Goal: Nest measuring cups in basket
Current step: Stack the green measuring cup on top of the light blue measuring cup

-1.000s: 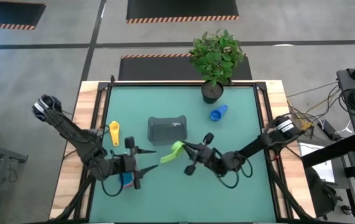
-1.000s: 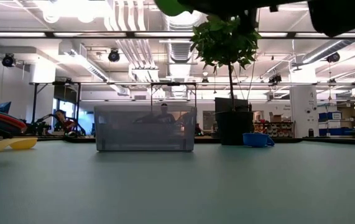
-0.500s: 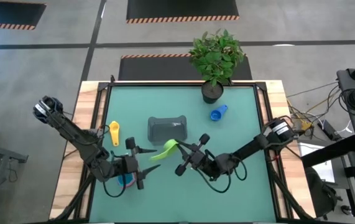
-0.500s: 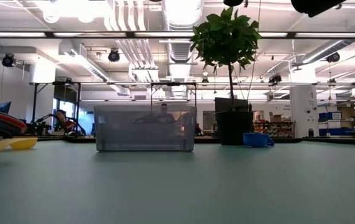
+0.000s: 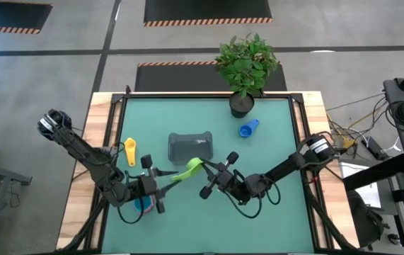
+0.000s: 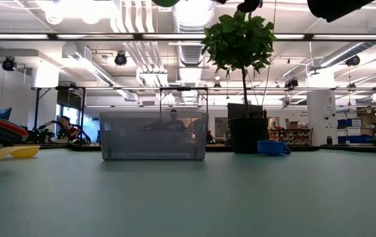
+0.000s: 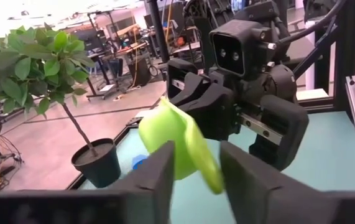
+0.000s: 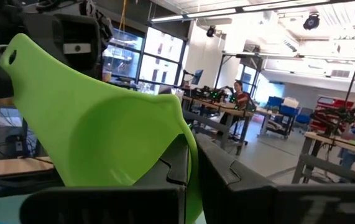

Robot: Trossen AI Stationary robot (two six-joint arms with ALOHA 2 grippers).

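Note:
A green measuring cup point(image 5: 189, 170) hangs in the air in front of the basket point(image 5: 191, 146), a dark grey bin resting on its base on the teal mat. My right gripper point(image 5: 206, 174) is shut on the cup's bowl, coming from the right. My left gripper point(image 5: 175, 178) meets it from the left, its fingers closed in on the cup's handle point(image 7: 203, 163). A yellow cup point(image 5: 129, 149) lies left of the basket. A blue cup point(image 5: 248, 128) lies open side up at the far right. The low view shows a sliver of the green cup and dark parts of an arm at its top edge. My left gripper has the cup's handle point(image 7: 209, 174) between its two fingers point(image 7: 247, 177), near the free end. The fingers come level from the table's left. The handle slants across the gap, and the cup is clear of the table. My right gripper pinches the bowl's wall at the rim point(image 8: 191, 152), one finger point(image 8: 168, 165) on the hollow side and one outside. It comes from the table's right, pointing slightly upward. The cup is lifted clear, its handle point(image 8: 22, 62) pointing away toward my left gripper.
A potted plant point(image 5: 243, 105) stands at the far edge behind the blue cup. More cups, red and teal point(image 5: 143, 206), show partly under my left arm. The mat's near half point(image 6: 188, 197) lies bare in the low view.
My right gripper has carried the green cup a little toward the table's left and upward, rolling it, so that the handle came between my left gripper's fingers. My left gripper stayed in place and its fingers have closed in around the handle.

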